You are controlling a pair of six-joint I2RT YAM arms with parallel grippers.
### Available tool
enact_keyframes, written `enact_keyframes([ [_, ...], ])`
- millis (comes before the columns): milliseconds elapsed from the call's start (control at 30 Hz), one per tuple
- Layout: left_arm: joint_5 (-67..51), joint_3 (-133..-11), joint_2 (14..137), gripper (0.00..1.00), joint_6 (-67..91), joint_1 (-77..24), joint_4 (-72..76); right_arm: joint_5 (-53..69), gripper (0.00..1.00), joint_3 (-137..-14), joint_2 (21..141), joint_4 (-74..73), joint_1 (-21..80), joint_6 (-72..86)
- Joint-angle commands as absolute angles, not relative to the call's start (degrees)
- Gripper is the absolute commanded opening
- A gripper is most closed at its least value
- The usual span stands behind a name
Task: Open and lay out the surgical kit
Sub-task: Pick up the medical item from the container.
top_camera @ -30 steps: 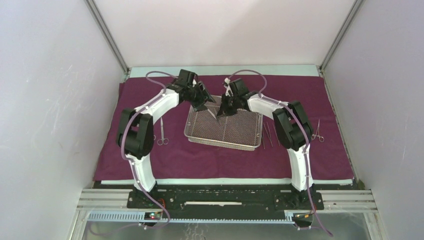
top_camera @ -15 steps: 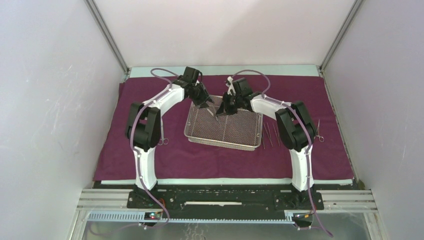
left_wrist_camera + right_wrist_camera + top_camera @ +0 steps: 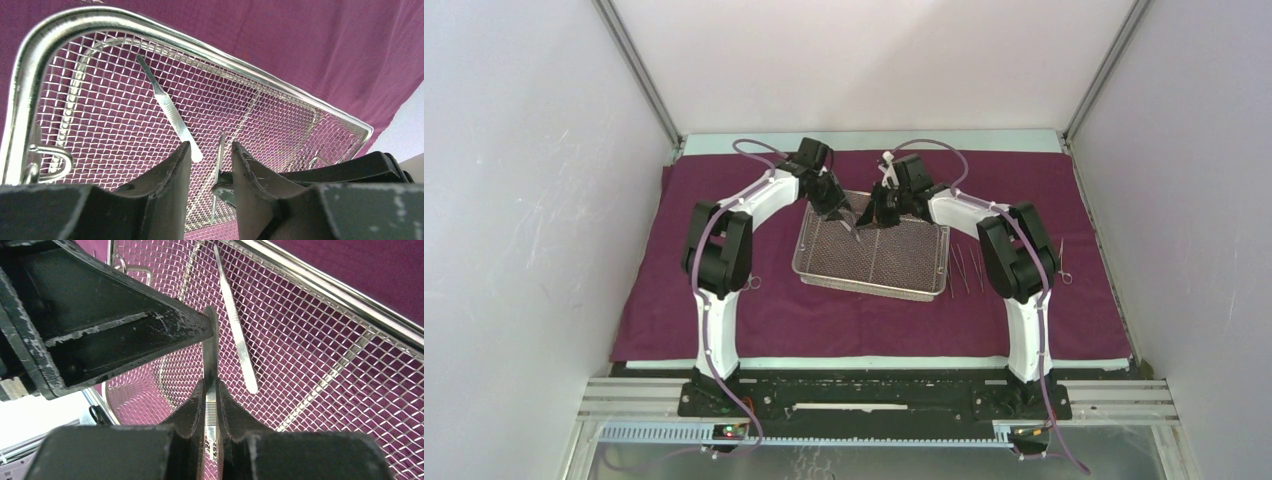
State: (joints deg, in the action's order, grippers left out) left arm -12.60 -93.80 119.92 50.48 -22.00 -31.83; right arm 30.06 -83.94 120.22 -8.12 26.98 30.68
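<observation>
Gripping thin flat steel instrument [image 3: 210,345] above silver wire-mesh tray [image 3: 870,286], right gripper [image 3: 211,385] clenched; left gripper [image 3: 210,147] jaws parted astride its tip.

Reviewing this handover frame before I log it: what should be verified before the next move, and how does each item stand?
1. Right gripper pinches the thin steel instrument: ok.
2. That instrument stands between the left gripper fingers: ok.
3. Left jaws closed on it: not ok, gaps show on both sides.
4. Second instrument lies in the mesh tray: ok.
5. Left finger clears the second instrument: cannot tell.
6. Cloth wrap spread flat under the tray: ok.
</observation>
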Motion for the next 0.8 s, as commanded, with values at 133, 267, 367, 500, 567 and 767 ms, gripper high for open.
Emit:
enact_keyframes([
  [133, -12.74, -97.14, 119.93, 0.4, 48.87, -22.5, -31.6, 32.6, 0.05, -84.1, 116.27, -5.6, 26.78, 32.44],
  [267, -12.71, -96.81, 120.29, 0.4, 48.95, -22.59, -31.29, 33.73, 0.05, -84.02, 116.19, -4.65, 26.78, 33.49],
  [367, -12.6, -96.44, 120.4, 0.4, 48.96, -22.59, -30.88, 34.5, 0.05, -83.94, 116.19, -4.14, 26.75, 34.09],
  [500, -12.95, -96.33, 120.74, 0.38, 49.04, -22.59, -29.95, 34.8, 0.05, -83.94, 116.26, -4.3, 26.92, 34.2],
  [567, -13.16, -96.33, 120.92, 0.32, 49.04, -22.61, -29.53, 34.93, 0.05, -83.93, 116.34, -4.39, 26.89, 34.2],
  [767, -13.99, -96.42, 121.07, 0.01, 48.65, -22.6, -28.92, 34.64, 0.05, -84.02, 115.74, -4.89, 26.98, 34.04],
])
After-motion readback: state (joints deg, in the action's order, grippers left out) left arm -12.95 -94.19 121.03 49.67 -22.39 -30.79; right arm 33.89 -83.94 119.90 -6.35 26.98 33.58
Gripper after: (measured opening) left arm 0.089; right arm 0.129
